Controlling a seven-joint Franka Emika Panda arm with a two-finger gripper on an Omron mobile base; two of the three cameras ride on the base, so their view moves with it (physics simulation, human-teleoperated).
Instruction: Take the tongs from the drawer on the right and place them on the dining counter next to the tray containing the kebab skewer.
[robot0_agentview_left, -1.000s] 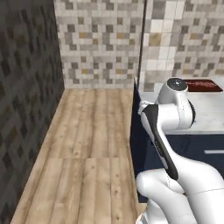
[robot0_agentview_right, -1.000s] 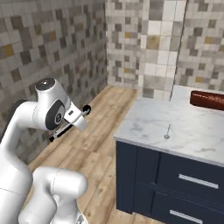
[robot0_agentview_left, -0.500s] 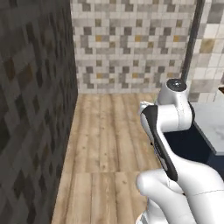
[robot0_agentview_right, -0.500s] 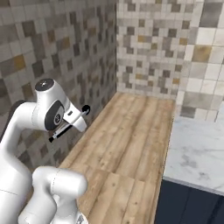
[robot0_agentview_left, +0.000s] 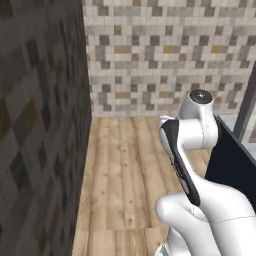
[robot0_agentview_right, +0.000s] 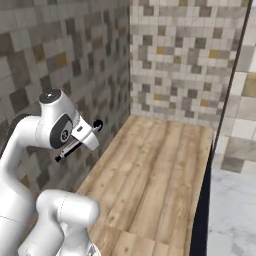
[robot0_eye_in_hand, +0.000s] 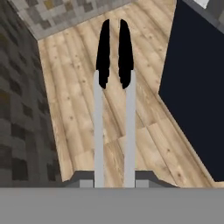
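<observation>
The tongs (robot0_eye_in_hand: 113, 65) reach away from the hand over the wooden floor: two slim grey arms close together, ending in black tips. My gripper (robot0_eye_in_hand: 114, 180) is shut on their near end. From the right base view the tongs (robot0_agentview_right: 75, 147) show as a dark rod slanting across the hand, held by the gripper (robot0_agentview_right: 86, 136) near the tiled wall. The dining counter's marble top (robot0_agentview_right: 232, 210) lies at the right edge over its navy base (robot0_eye_in_hand: 197, 87). Neither the tray nor the drawer is in view.
A dark mosaic wall (robot0_agentview_left: 40, 125) stands close on the left, and a lighter tiled wall (robot0_agentview_left: 165, 55) closes the far end. Between them and the navy counter side (robot0_agentview_left: 232, 165) runs a strip of plank floor (robot0_agentview_left: 130, 170).
The base has turned, so the whole scene slid right: the tray and fork left the views, and the walls came closer. The arm keeps its pose, still holding the tongs.
</observation>
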